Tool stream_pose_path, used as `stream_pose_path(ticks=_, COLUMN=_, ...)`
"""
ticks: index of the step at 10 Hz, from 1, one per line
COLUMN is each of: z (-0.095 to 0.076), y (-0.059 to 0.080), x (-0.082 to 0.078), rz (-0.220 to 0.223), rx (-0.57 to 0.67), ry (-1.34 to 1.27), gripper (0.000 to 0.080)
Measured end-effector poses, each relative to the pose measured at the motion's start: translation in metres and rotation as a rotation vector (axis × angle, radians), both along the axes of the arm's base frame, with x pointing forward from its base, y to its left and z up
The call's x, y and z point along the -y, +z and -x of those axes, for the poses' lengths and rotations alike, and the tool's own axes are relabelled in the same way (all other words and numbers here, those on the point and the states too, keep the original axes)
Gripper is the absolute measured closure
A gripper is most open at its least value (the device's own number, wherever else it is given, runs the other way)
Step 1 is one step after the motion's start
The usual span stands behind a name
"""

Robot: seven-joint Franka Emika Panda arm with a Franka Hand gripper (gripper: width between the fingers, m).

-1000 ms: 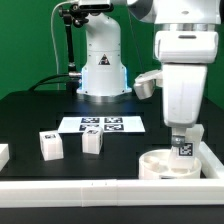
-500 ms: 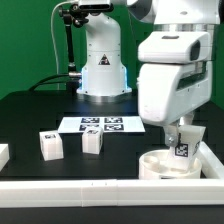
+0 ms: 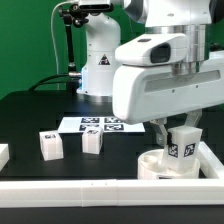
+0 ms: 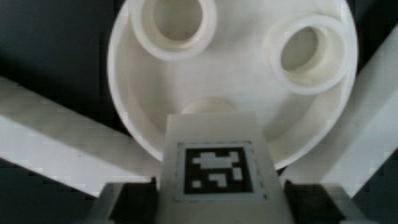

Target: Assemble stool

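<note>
The gripper is clenched on one stool leg. Its fingers press the leg's two sides, and the tagged face is left bare toward the wrist camera, probably so that the tag can be read while the leg is carried. The leg hangs roughly upright, perhaps slightly tilted, over the seat, which lies flat with its socket side up at the corner of the tabletop on the exterior view's right, nearest that camera. There the border rails meet. That placing looks deliberate: with the disc pushed into the corner, the rails can brace it against the push or twist that seating a leg calls for. From the wrist view one open socket and a second lie beyond the held leg, so it seems aimed at a third spot nearer the rim. The leg hides that spot, and I cannot tell whether its lower end touches the seat. Two loose legs lie well apart from the seat toward the exterior view's left, in front of the marker board, waiting within reach.
</note>
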State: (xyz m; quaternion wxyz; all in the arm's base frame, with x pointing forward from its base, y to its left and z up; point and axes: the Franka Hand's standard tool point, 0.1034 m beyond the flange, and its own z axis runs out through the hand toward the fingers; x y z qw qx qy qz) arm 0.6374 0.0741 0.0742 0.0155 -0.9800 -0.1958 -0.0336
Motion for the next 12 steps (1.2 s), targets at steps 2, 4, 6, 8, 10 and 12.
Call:
stream_pose_path(ticks=2, z=-0.001, y=0.0, x=-0.002, rz=-0.016, rx=0.008, ry=-0.14, gripper=0.0461)
stream_pose_path(ticks=4, z=-0.001, y=0.0, x=-0.003, rz=-0.026, rx=0.003, ry=-0.229, gripper=0.0459)
stream_pose_path(ticks=6, z=-0.001, y=0.0, x=-0.004, rz=-0.038, rx=-0.005, ry=-0.352, gripper=0.0459)
stream_pose_path(ticks=8, z=-0.001, y=-0.001, x=-0.007, rz=-0.059, rx=-0.015, ry=-0.506, gripper=0.0459)
stream_pose_path(ticks=10, z=-0.002, y=-0.001, x=-0.009, rz=-0.088, rx=-0.007, ry=-0.657, gripper=0.0459)
stream_pose_path(ticks=12, z=-0.002, y=-0.001, x=-0.02, rz=-0.122, rx=-0.018, ry=-0.889, gripper=0.0459)
